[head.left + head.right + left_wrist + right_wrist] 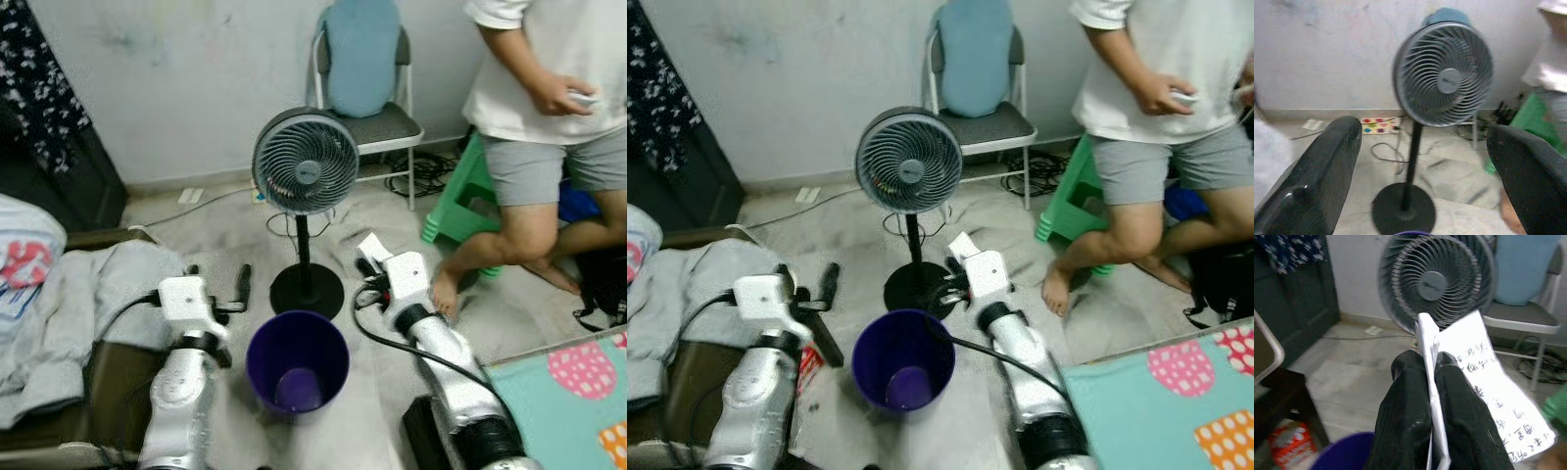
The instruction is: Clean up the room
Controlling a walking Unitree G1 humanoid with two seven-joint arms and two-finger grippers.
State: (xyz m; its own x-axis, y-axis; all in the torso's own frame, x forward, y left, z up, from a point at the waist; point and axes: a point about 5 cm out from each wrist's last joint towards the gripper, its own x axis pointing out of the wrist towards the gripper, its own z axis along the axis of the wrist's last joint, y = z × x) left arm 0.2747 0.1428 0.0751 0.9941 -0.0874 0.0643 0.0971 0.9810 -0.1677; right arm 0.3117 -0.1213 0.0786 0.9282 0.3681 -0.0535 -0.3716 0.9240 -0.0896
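**Right pincer clamped on paper, purple bin below**

Right pincer point(1425, 382) clenched on a folded white paper point(1484, 382) with dark handwriting; the sheet sticks out past the fingertips. In the head views the paper point(373, 247) sits just beside the fan base, up and to the right of the purple bin point(298, 362). Bin stands on the floor between both arms, its inside showing purple to the bottom. Left pincer point(1425, 161) released, fingers point(1327, 166) spread wide, aimed at the standing fan point(305, 162). Grey clothing point(73, 304) piled at left. Red-and-white packet point(809, 364) on floor by the left arm. Folding chair point(384, 122) with blue cushion behind fan. Person point(549, 108) at right, beside a green stool point(460, 196).
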